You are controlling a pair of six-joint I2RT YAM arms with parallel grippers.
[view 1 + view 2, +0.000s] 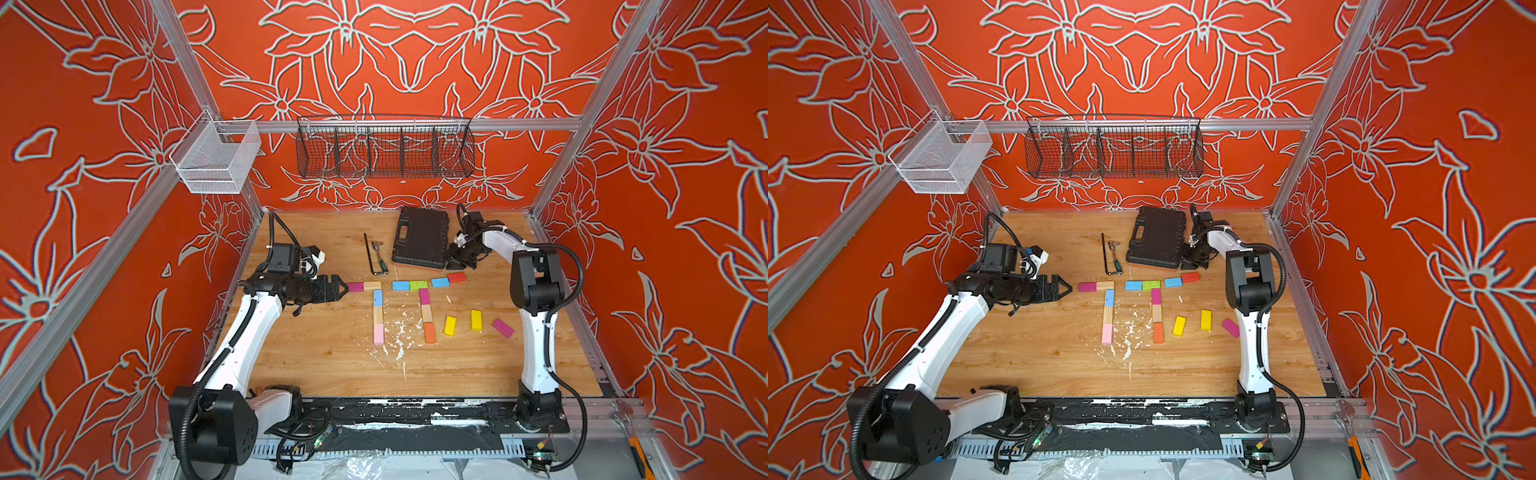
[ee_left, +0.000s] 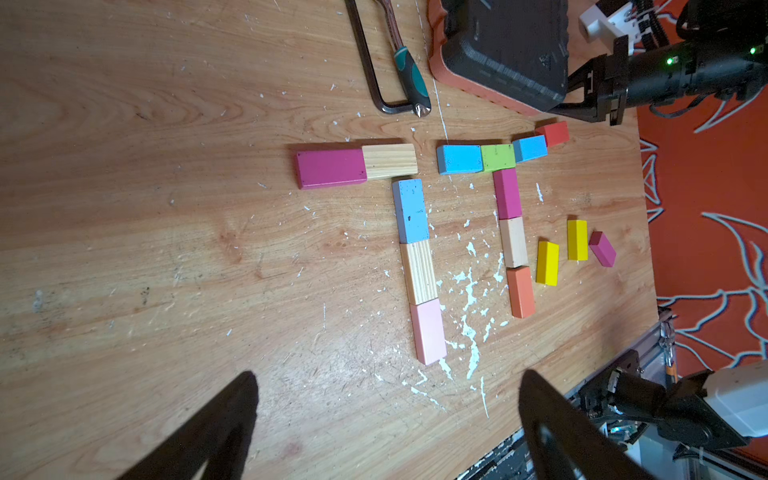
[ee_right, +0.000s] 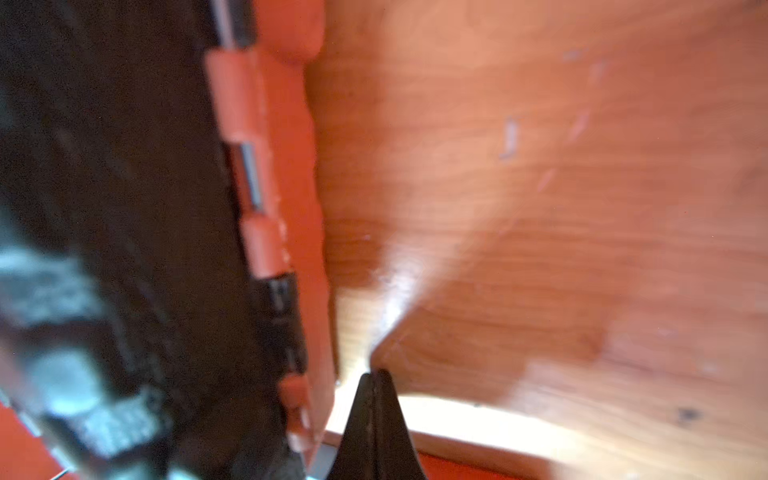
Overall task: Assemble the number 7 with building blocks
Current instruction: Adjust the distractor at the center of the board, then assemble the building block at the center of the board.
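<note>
My left pincer [image 1: 344,288] stands wide and holds nothing. Its tips are high up, well away from the magenta block [image 1: 355,286] that starts the seven [image 1: 377,316] near the middle of the bench [image 1: 316,365]. The seven has magenta and bare wood across, then blue, wood and pink running toward the near edge. My right pincer [image 3: 375,380] is clenched on nothing, close beside the black case [image 1: 419,239] by the far edge. A second figure of blocks [image 1: 427,312] lies right of the seven. Two yellow blocks [image 1: 450,325] and a loose magenta block [image 1: 503,328] sit toward the right edge.
</note>
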